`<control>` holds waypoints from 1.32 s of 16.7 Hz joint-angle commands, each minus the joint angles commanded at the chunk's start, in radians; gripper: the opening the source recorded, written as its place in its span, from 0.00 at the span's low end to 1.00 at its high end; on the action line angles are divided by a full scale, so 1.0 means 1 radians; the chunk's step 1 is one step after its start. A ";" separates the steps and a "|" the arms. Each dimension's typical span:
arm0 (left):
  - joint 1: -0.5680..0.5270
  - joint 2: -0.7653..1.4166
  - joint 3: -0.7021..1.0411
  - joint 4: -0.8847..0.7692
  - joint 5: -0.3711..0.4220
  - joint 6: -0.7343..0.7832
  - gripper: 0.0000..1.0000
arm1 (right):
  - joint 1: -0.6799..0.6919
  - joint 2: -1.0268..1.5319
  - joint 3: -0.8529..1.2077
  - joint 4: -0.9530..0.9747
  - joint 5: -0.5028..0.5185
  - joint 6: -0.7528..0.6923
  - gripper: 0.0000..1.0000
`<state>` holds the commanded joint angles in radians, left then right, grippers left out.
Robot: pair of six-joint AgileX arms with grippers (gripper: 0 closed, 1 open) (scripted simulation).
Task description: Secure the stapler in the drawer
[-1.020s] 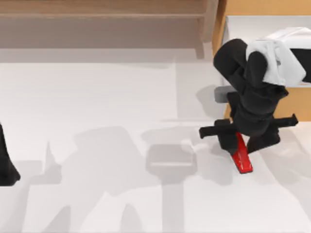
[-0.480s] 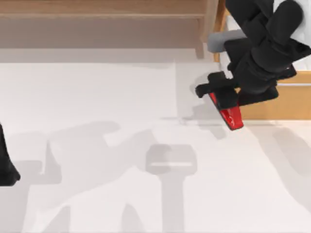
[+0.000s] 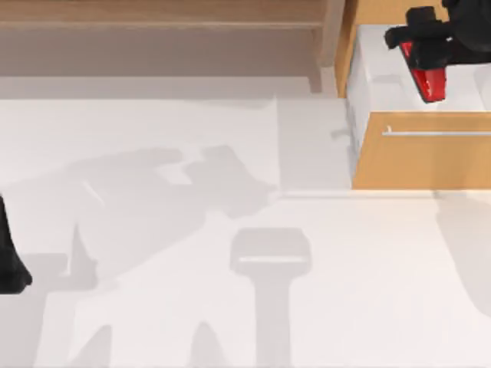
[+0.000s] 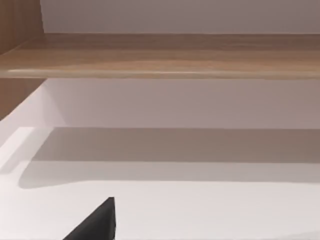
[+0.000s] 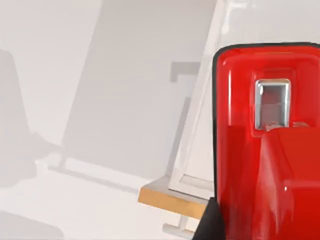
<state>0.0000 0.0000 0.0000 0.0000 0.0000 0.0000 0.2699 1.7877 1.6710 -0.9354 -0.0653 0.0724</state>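
The red stapler (image 3: 426, 77) hangs over the white inside of the open drawer (image 3: 418, 157) at the top right of the top view, held by my right gripper (image 3: 423, 47), which is shut on its rear end. Up close in the right wrist view the stapler (image 5: 265, 145) fills the side of the picture, with the drawer's wooden front corner (image 5: 170, 197) below it. The drawer's silver bar handle (image 3: 437, 132) runs along its orange-brown front. My left arm (image 3: 9, 257) stays parked at the left edge of the table.
A long brown wooden shelf (image 3: 161, 38) runs along the back of the table, its leg (image 3: 326, 46) standing close to the drawer's left side. The same shelf (image 4: 160, 55) crosses the left wrist view. White tabletop (image 3: 192, 268) spreads in front.
My right gripper has carried the stapler up off the table in front of the drawer and back over the drawer's open interior. The left arm has stayed still.
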 joint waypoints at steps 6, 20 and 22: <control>0.000 0.000 0.000 0.000 0.000 0.000 1.00 | -0.112 0.222 0.098 0.053 0.022 0.031 0.00; 0.000 0.000 0.000 0.000 0.000 0.000 1.00 | -0.154 0.416 0.058 0.053 0.017 0.110 0.00; 0.000 0.000 0.000 0.000 0.000 0.000 1.00 | -0.156 0.425 0.049 0.063 0.018 0.109 0.00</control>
<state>0.0000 0.0000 0.0000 0.0000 0.0000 0.0000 0.1144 2.2127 1.7202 -0.8719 -0.0478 0.1809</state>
